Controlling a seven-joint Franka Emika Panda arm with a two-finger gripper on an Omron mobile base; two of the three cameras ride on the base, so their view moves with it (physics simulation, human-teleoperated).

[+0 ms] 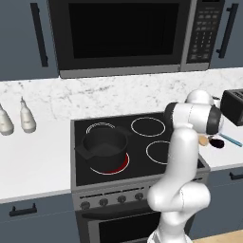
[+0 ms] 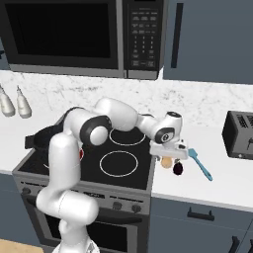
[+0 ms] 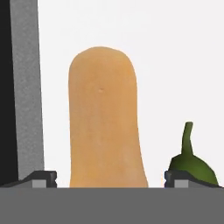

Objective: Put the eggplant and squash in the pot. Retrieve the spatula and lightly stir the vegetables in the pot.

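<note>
The tan squash (image 3: 105, 118) lies on the white counter right of the stove and stands large in the hand view, between my two fingertips (image 3: 43, 178). My gripper (image 2: 169, 157) hangs just above it, open, with a gap on each side and nothing gripped. The dark eggplant (image 2: 178, 168) lies right beside the squash (image 2: 166, 162), its green stem (image 3: 189, 157) near my right fingertip. The teal spatula (image 2: 200, 164) lies just right of both vegetables. On the front left burner sits the dark pot (image 1: 105, 144); the arm partly hides the pot (image 2: 42, 136) in the right base view.
A black toaster (image 2: 240, 134) stands on the counter to the far right. Two white bottles (image 1: 27, 116) stand on the left counter. The microwave (image 1: 123, 33) hangs over the stove. The stove's edge (image 3: 26, 87) runs close beside the squash.
</note>
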